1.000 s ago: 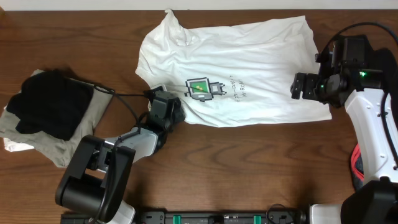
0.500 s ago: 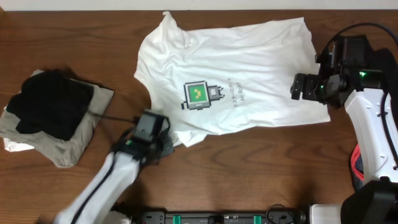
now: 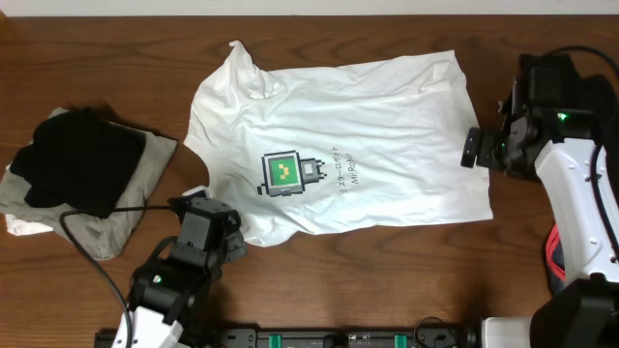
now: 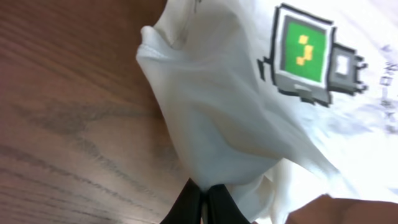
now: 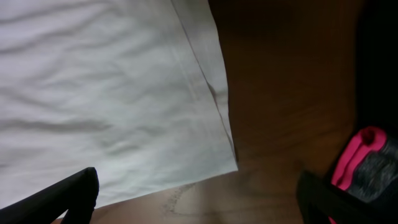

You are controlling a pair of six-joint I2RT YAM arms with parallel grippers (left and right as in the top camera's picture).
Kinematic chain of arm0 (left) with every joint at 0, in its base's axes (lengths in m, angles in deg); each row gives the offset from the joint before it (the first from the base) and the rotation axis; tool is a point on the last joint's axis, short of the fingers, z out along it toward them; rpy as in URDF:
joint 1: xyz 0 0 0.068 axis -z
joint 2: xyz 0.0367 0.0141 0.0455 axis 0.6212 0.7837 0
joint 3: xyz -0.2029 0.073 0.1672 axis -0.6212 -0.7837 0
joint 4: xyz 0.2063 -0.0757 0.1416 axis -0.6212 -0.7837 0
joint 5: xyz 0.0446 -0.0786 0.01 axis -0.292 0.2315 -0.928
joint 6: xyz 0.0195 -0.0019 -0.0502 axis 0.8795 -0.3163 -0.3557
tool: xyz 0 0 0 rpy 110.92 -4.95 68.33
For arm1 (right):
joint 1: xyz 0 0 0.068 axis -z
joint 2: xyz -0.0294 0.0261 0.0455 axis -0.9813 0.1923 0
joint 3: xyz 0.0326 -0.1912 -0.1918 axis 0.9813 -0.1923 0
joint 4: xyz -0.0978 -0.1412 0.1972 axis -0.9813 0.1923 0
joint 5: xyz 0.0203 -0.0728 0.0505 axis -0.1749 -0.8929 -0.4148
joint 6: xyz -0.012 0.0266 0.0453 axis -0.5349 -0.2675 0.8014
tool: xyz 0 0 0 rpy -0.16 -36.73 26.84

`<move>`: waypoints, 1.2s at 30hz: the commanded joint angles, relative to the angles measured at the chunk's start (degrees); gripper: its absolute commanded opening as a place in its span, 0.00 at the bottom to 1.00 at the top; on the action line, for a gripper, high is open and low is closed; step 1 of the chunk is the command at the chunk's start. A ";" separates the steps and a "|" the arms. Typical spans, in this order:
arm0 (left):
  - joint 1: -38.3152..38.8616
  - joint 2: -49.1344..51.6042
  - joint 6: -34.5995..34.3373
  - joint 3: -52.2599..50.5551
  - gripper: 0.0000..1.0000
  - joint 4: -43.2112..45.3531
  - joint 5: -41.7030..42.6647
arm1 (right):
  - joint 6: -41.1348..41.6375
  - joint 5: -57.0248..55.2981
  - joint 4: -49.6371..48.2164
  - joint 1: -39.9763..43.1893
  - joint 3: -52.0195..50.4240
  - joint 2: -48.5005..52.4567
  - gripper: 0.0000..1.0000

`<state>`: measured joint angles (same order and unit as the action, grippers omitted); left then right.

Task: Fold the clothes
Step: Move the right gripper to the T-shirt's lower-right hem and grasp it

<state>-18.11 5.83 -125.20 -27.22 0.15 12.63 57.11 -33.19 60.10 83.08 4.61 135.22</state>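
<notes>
A large white T-shirt (image 3: 358, 126) with a green-screened robot logo (image 3: 282, 173) and dark lettering lies spread on the wooden table. My left gripper (image 3: 215, 235) is at the shirt's near left corner, shut on a pinch of its fabric (image 4: 205, 168); the logo shows in the left wrist view (image 4: 303, 51). My right gripper (image 3: 481, 150) is open and empty just off the shirt's right hem. The hem's corner (image 5: 224, 149) lies on the table between its wide-apart fingers (image 5: 68, 193).
A folded pile of a black garment (image 3: 77, 159) on beige and white ones (image 3: 145, 184) lies at the left. The left arm's black cable (image 3: 106, 208) loops out toward it. A pink and grey object (image 5: 367, 165) sits beside the right gripper.
My left gripper has pulled the shirt's corner toward the front left, dragging the whole shirt leftward. The right gripper has shifted slightly right and now stands off the hem.
</notes>
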 commanded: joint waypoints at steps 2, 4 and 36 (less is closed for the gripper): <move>-0.13 3.82 0.96 0.13 0.06 0.17 -2.23 | 3.56 -1.66 -1.31 0.07 -5.03 0.15 0.99; -0.13 6.32 0.96 0.13 0.06 0.44 -2.21 | 3.52 -0.83 -3.89 0.07 -8.50 0.15 0.99; -0.13 12.85 0.96 0.13 0.06 1.22 -2.21 | 6.29 2.82 -30.93 1.88 -33.59 0.15 0.66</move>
<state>-18.11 18.57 -124.61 -27.22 1.44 11.71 62.64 -30.96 28.98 83.52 -27.87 135.16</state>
